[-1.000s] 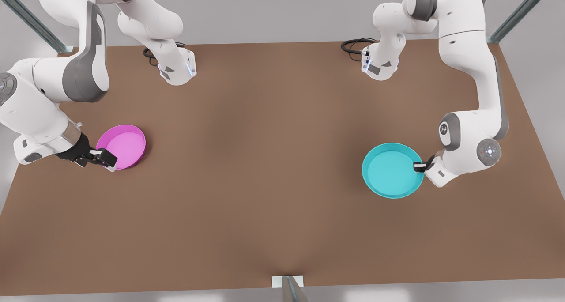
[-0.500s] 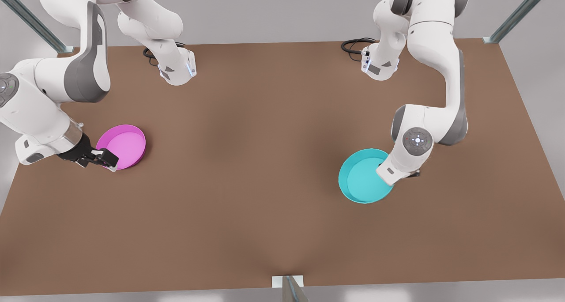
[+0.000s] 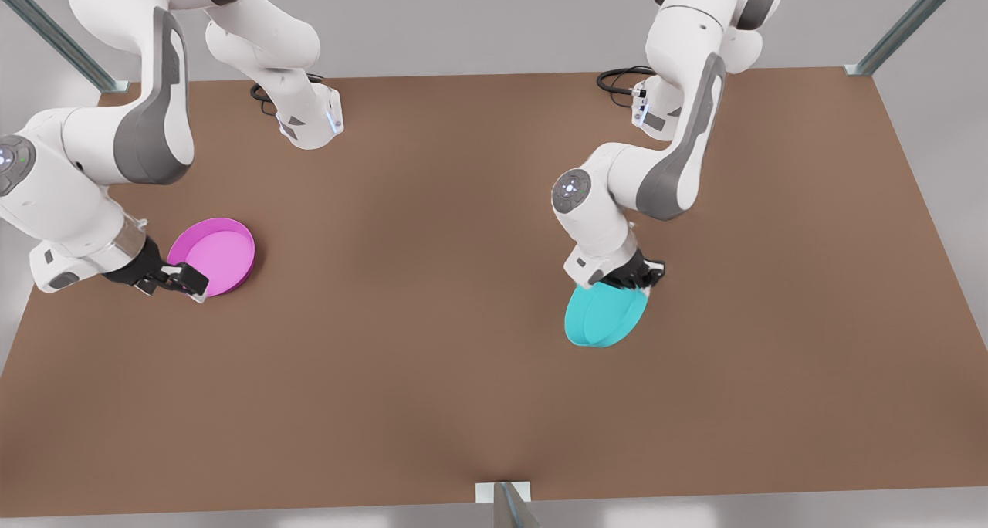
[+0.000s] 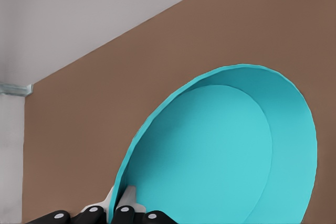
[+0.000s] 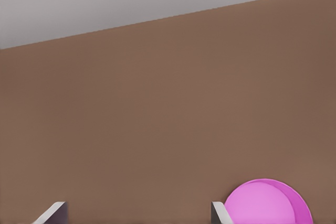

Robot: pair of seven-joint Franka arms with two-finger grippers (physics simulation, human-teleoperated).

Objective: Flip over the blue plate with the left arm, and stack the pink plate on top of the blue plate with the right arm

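Observation:
The blue plate (image 3: 604, 317) hangs tilted steeply above the table, right of centre in the front view. My left gripper (image 3: 634, 279) is shut on its upper rim. In the left wrist view the blue plate (image 4: 220, 150) shows its hollow side, with the rim pinched in my left gripper (image 4: 122, 203). The pink plate (image 3: 215, 253) lies flat, hollow side up, at the front view's left. My right gripper (image 3: 185, 281) stands open low beside the plate's near rim. In the right wrist view the pink plate (image 5: 268, 203) lies just outside one fingertip of my right gripper (image 5: 136, 213).
The brown table (image 3: 463, 227) stretches wide between the two plates. Both arm bases (image 3: 309, 123) (image 3: 664, 111) and a black cable (image 3: 621, 76) sit at the far edge. A small metal bracket (image 3: 503, 497) marks the near edge.
My left arm has swung toward the front view's left, carrying the blue plate up off the table and turning it from flat to steeply tilted. The right gripper has barely moved.

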